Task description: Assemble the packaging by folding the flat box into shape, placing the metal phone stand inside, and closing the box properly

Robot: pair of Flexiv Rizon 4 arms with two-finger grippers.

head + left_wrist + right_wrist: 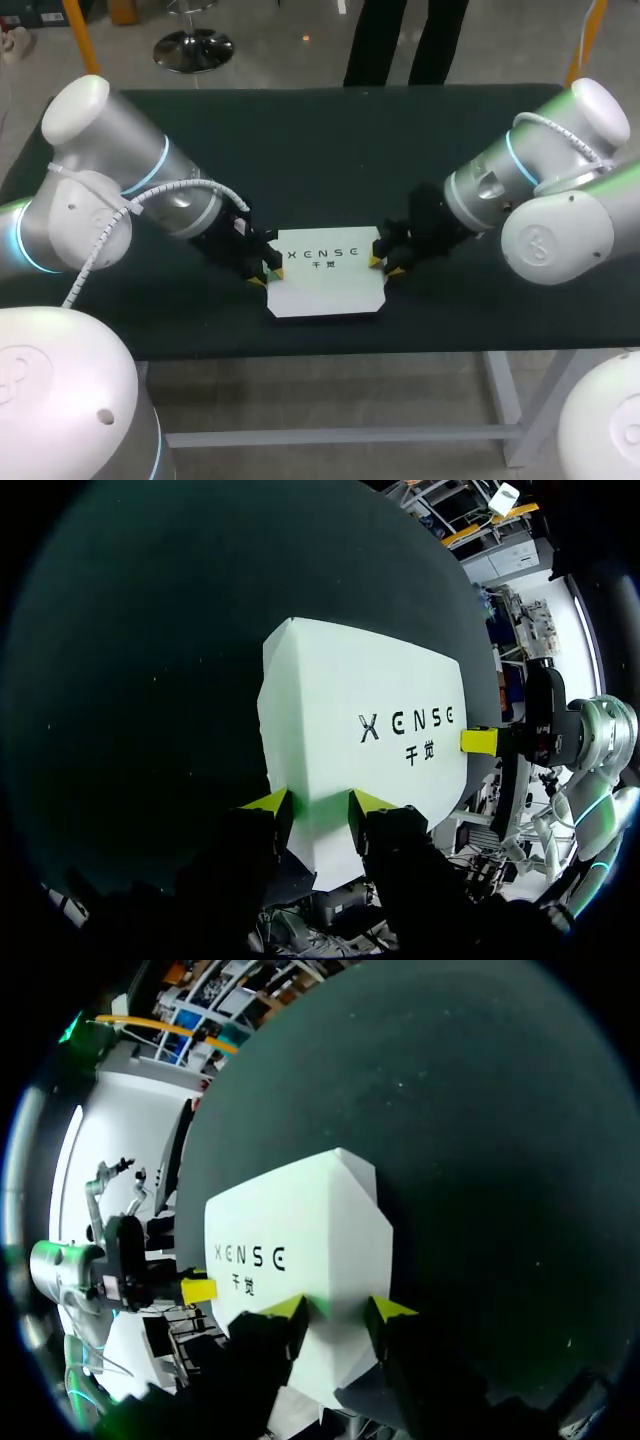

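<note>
At the middle of the dark green worktop (300, 150), close to its front edge, a white box (325, 290) lies flat with its printed face up. Its corners are clipped, and dark lettering runs across the upper part of the face.

The left arm comes in from the left. Its pincer (264, 272) sits at the box's left edge, angled down toward it. The right arm comes in from the right in mirror fashion, and its pincer (383, 266) sits at the box's right edge. The two pincers face each other across the width of the box.

In the left wrist view, the left pincer (320, 805) is closed on the box. Its two yellow-tipped fingers (270, 805) are on either side of the near edge of the box (350, 680), and white card shows in the gap between them. At the far edge of the box, one yellow fingertip (478, 741) of the right arm meets the card beside the lettering.

In the right wrist view, the right pincer (338, 1310) is part open. Its fingers (390, 1310) are spread over the near end of the box (300, 1220), with white card between them. One yellow fingertip (198, 1289) of the left arm shows at the box's far edge.

The metal phone stand cannot be seen in any view.
</note>
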